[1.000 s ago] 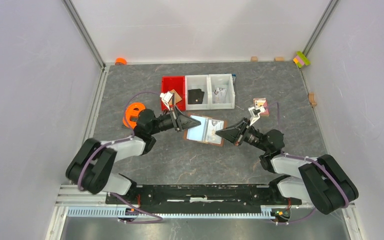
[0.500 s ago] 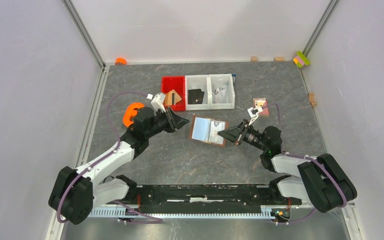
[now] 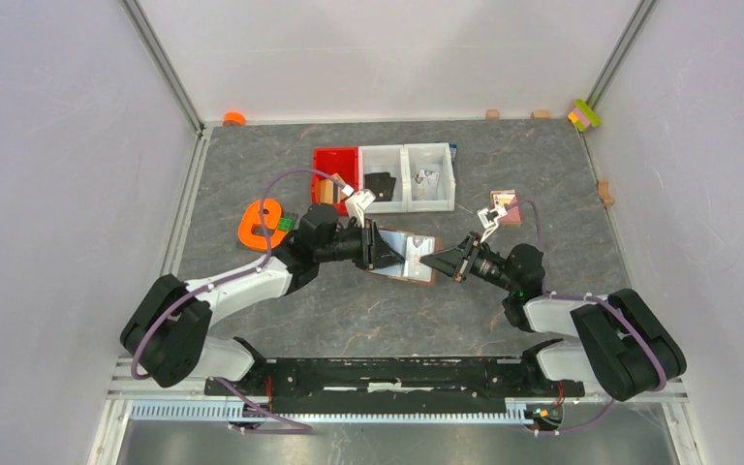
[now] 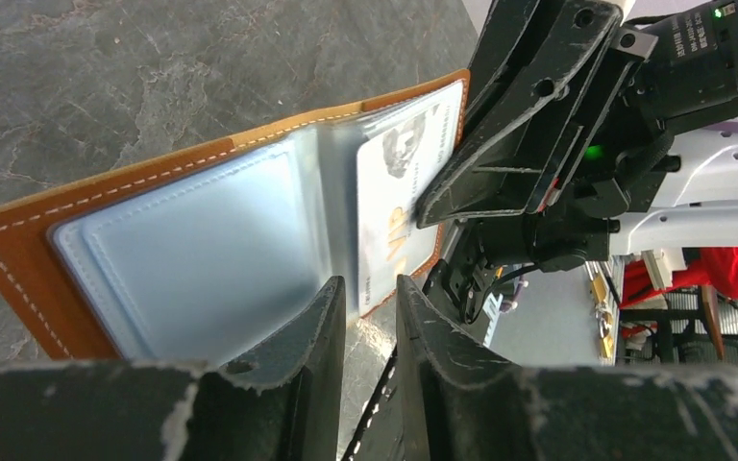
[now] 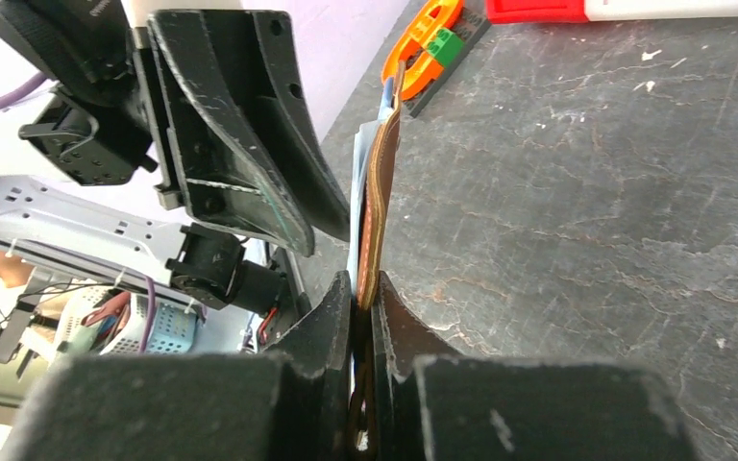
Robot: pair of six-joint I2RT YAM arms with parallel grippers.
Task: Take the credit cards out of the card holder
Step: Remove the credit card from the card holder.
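1. The wallet (image 3: 402, 254) is held open in the air above the middle of the table (image 3: 349, 300), just on the near side of the row of bins. Its pale grey-blue lining faces up and its brown leather faces down.
2. My right gripper (image 3: 433, 260) comes in from the right. In its wrist view the right gripper (image 5: 363, 293) is clamped on the wallet's (image 5: 377, 206) right edge, with the leather pinched between the two fingers.
3. The wallet's left half hangs above the table.
4. My left gripper (image 3: 373, 247) reaches in from the left, over the wallet's left half.
5. In the left wrist view the wallet (image 4: 183, 240) shows a pale card (image 4: 394, 192) with dark lettering and a small face. It is tucked in a clear sleeve on the right half, touching the tip of the right gripper (image 4: 437, 202).
6. The left gripper (image 4: 370, 293) has only a narrow gap between its fingers, and the card's near end sits right at that gap. I cannot tell whether it is pinching the card or just touching it.
7. From the right wrist view, the left gripper (image 5: 312, 235) sits against the wallet's inner side.
8. Beyond the wallet are a red bin (image 3: 329, 160) and two white bins (image 3: 407, 155). An orange piece (image 3: 260, 223) lies to the left, and a pink-red picture card (image 3: 504, 206) to the far right.
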